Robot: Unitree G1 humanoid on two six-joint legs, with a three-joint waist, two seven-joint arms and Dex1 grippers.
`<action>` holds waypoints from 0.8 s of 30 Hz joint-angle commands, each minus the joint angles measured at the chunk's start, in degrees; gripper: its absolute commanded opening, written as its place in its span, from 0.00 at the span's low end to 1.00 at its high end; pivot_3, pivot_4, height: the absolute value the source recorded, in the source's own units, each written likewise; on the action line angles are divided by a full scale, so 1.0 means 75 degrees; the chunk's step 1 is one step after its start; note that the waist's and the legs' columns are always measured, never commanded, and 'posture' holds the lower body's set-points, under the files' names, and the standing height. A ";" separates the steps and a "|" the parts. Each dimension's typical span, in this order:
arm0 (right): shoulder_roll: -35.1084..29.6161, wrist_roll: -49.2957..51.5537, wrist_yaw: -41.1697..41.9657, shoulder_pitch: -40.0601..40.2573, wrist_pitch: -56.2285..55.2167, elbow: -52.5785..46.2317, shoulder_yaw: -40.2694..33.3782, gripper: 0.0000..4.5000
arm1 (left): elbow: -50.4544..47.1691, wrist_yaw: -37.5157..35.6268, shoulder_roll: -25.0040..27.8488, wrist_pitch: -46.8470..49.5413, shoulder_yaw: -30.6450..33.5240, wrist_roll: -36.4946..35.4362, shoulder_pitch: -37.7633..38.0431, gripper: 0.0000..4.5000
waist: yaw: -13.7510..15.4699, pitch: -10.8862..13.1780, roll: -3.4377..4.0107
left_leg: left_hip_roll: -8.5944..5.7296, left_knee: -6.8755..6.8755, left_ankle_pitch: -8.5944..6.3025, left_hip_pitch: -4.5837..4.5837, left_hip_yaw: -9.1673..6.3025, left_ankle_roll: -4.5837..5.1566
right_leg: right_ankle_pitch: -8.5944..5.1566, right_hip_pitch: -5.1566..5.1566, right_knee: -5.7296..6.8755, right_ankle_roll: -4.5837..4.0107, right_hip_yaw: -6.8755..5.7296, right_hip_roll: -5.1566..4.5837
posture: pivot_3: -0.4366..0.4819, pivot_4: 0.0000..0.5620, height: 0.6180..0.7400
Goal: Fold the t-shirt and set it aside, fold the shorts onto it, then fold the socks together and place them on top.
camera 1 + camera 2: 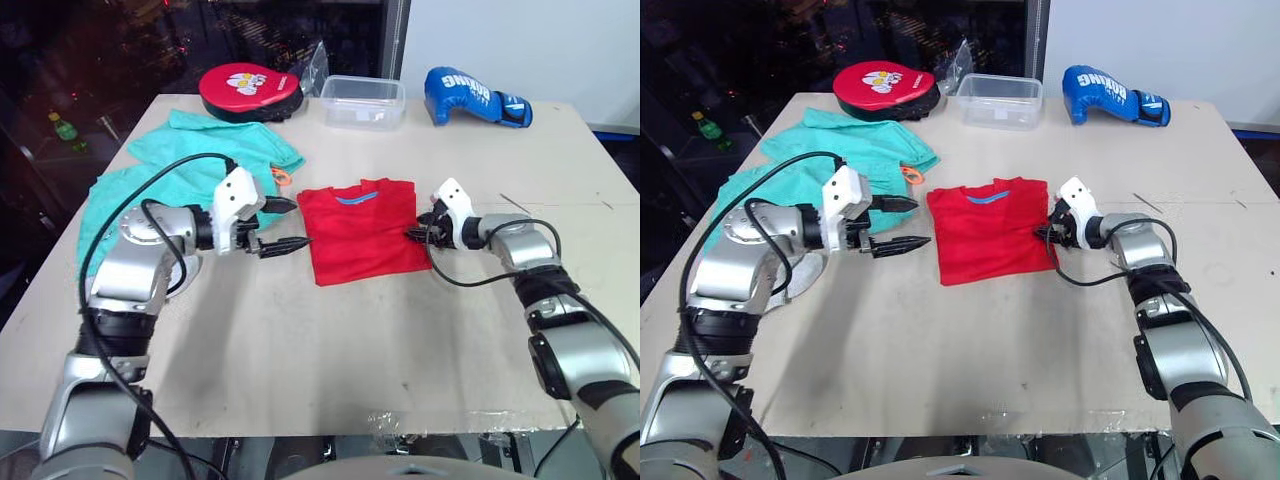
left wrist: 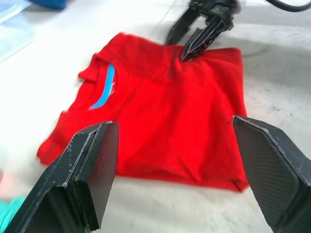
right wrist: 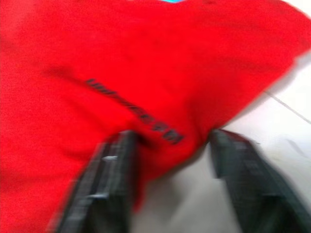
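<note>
**Folded shirt between two grippers**

Red shirt (image 1: pixel 360 229) lying folded into a small square near the middle of the table (image 1: pixel 330 340), blue collar band at its far edge; left gripper (image 1: pixel 286 224) just beside the shirt's left edge, not touching, jaws wide open, one finger above the other in the head views, tips pointing at the cloth; seen from the left wrist, shirt lying ahead in the gap between the two open fingers (image 2: pixel 92 165); right gripper (image 1: pixel 415 232) at the shirt's right edge, tips on the cloth; from the right wrist, fingers (image 3: pixel 109 179) apart with a fold of red cloth lying between them, so open around the edge, not pinched tight as far as can be seen.

Green shorts (image 1: pixel 190 165) spread out at the far left of the table, behind the left arm, partly covered by it; small orange string just beside the shorts' right edge; right wrist picture smeared, dark print on the shirt not readable.

Left arm bent at the elbow, forearm reaching across toward the right, low over the table; right arm bent too, forearm reaching in toward the left, wrist low by the shirt.

At the far edge: round red mitt (image 1: pixel 248 90), clear box (image 1: pixel 362 101), blue boxing glove (image 1: pixel 475 98).
</note>
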 commanded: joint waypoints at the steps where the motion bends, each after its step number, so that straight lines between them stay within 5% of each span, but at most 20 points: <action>1: -0.0077 -0.0429 0.0019 0.0378 0.0044 -0.0155 0.0446 0.08 | -0.0525 0.0103 0.0192 0.0203 0.0280 -0.0273 0.0010 0.89 | 0.0005 0.0000 0.0001 | 0.0000 -0.0001 -0.0001 0.0005 0.0001 0.0000 | 0.0000 0.0004 -0.0002 0.0000 0.0001 0.0000 | 0.48 0.27 1.00; 2: -0.0174 -0.0440 0.0001 0.0428 0.0031 -0.0301 0.0411 0.01 | -0.0532 0.0124 0.0221 0.0205 0.0261 -0.0260 0.0014 0.89 | 0.0012 0.0000 0.0001 | 0.0000 -0.0001 -0.0001 0.0010 0.0004 0.0000 | 0.0000 0.0006 -0.0002 0.0000 0.0004 0.0000 | 0.48 0.27 1.00; 11: -0.2446 0.0063 0.0343 0.1392 0.1599 -0.2913 -0.0661 0.01 | -0.1674 0.0134 -0.0068 0.0916 -0.0175 -0.0849 -0.0384 0.89 | 0.0343 0.0019 0.0019 | -0.0019 0.0007 -0.0009 -0.0031 -0.0004 0.0014 | -0.0001 -0.0001 -0.0034 0.0000 -0.0012 -0.0024 | 0.48 0.27 1.00; 18: -0.4594 -0.0529 0.0008 0.2054 0.1005 -0.1975 -0.1163 0.01 | -0.1791 0.0132 -0.0332 0.0730 -0.0449 -0.0846 -0.0541 0.89 | 0.0372 0.0034 0.0039 | -0.0027 0.0013 -0.0015 -0.0043 0.0002 0.0026 | -0.0001 -0.0007 -0.0045 0.0002 -0.0006 -0.0018 | 0.48 0.27 1.00; 24: -0.5202 -0.0756 -0.0054 0.2006 0.0723 -0.0926 -0.1122 0.01 | -0.1766 -0.0119 -0.0304 0.0344 -0.0602 -0.0762 -0.0295 0.89 | 0.0178 0.0045 0.0028 | -0.0018 -0.0003 -0.0014 -0.0005 0.0044 0.0025 | -0.0002 -0.0003 -0.0043 0.0004 0.0042 0.0000 | 0.48 0.27 1.00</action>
